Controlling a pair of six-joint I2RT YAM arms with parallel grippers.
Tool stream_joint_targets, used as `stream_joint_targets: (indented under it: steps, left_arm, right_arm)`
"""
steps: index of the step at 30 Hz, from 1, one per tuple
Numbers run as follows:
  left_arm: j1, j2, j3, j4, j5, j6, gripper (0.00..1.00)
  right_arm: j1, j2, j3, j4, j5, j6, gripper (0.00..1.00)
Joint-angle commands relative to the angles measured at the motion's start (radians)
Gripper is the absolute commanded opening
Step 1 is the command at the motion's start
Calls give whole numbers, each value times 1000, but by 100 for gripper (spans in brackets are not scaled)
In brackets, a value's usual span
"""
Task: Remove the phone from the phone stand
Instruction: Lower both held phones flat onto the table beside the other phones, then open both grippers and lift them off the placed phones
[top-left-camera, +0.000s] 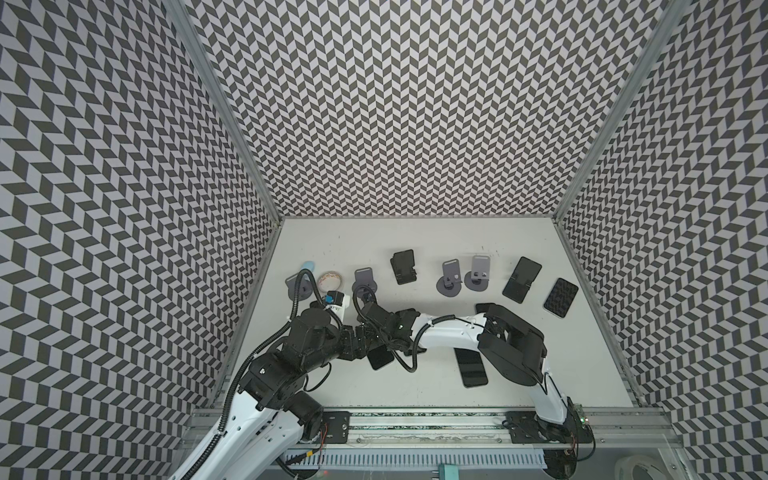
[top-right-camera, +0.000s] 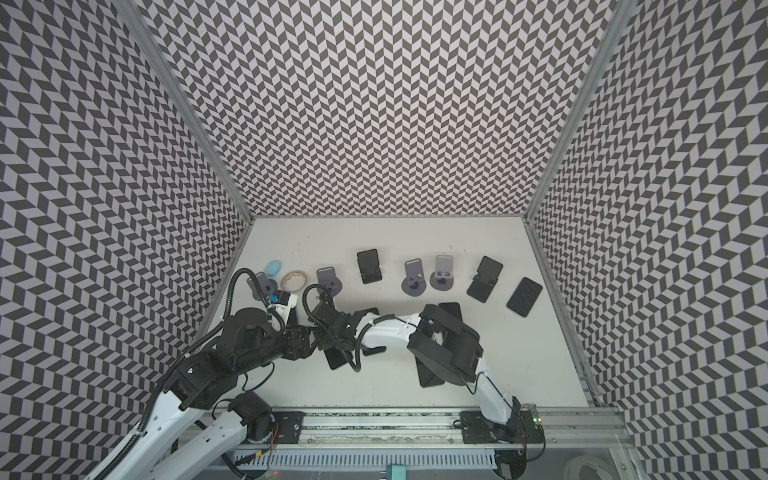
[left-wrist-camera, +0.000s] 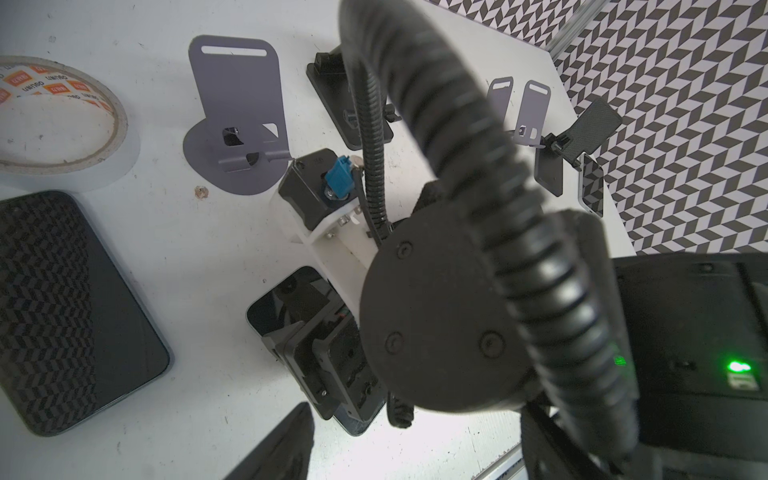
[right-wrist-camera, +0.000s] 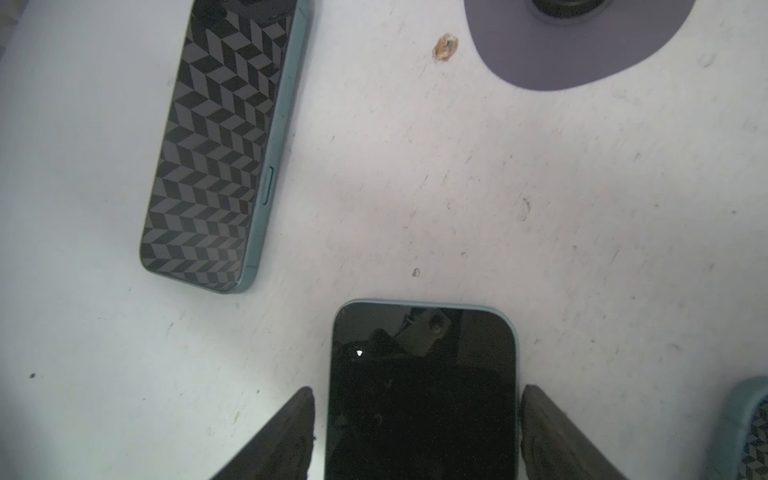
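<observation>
- The phone lay flat and screen-up on the desk, near the grey stand but clear of its round base.
- That stand held nothing, so you could count the removal as done.
- Your right claw straddled the phone's end with its jaws parted. A sliver of desk showed along one side, so it gripped nothing.
- Your left claw hovered near the grey stand; it was open.
- By my judgement, only drawing the right claw away was left.
</observation>
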Motion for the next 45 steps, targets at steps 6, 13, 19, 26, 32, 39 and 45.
stream_joint_targets:
  steps: [6, 13, 19, 26, 32, 39, 45]
  left_arm:
    - [1, -5, 0, 95, 26, 3, 79]
    - [8, -5, 0, 95, 27, 2, 79]
    - [12, -6, 0, 94, 26, 2, 79]
    - [14, -10, 2, 90, 13, -2, 79]
    - [16, -43, 6, 87, -22, -17, 79]
    - [20, -112, 10, 89, -70, -30, 79]
    - [22, -122, 16, 95, -92, -33, 79]
  right_arm:
    - [45, 74, -18, -82, 0, 7, 75]
    - [48, 77, -1, -94, 12, 3, 78]
    - [54, 80, 9, -109, 34, 3, 83]
    - [59, 79, 13, -113, 40, 3, 86]
    - [59, 45, 13, -110, 43, -10, 87]
    - [60, -5, 7, -109, 52, -22, 88]
    - [58, -36, 9, -122, 76, -29, 89]
